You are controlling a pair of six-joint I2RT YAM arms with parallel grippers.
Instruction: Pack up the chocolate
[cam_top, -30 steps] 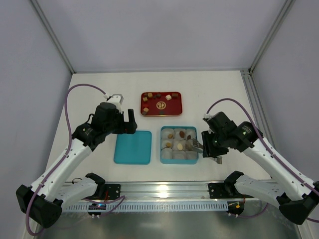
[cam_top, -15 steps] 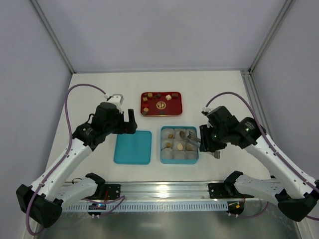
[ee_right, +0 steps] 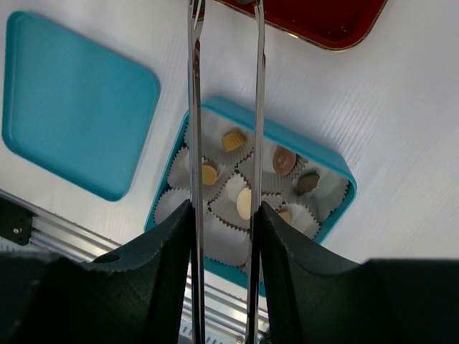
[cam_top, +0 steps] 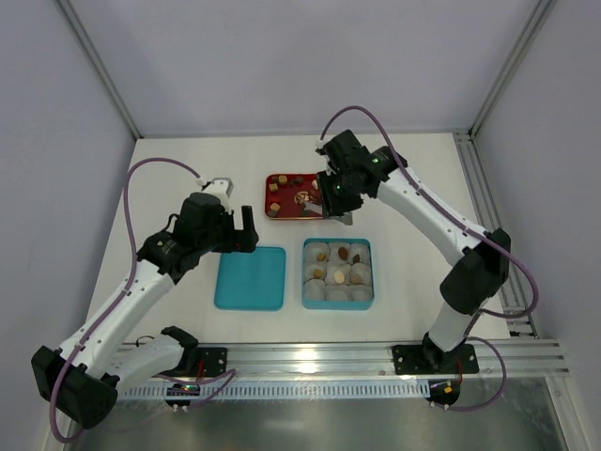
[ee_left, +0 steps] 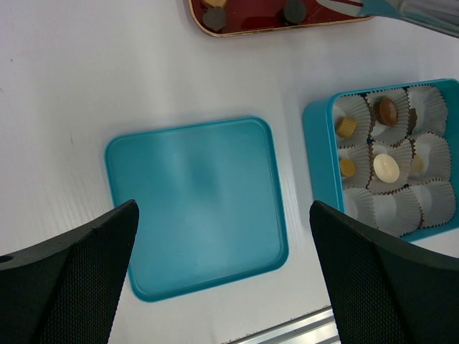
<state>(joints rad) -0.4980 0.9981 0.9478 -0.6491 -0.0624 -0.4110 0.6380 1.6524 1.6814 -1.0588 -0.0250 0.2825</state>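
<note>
Presently, chocolate: several tan, cream and brown pieces sit in white paper cups in the far and middle rows of the teal box; others lie loose on the red tray just beyond it, whose round gold-and-white emblem is too small to read. Right end effector, closed partway on metal tweezers, holds their tips over the red tray; whether they grip anything cannot be told. Left end effector, spread wide and empty, hangs above the teal lid lying on the table left of the box.

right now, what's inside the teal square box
Nine crinkled white paper cups; six hold small chocolate pieces, near row empty. The teal square box's floor beneath is covered.
</note>
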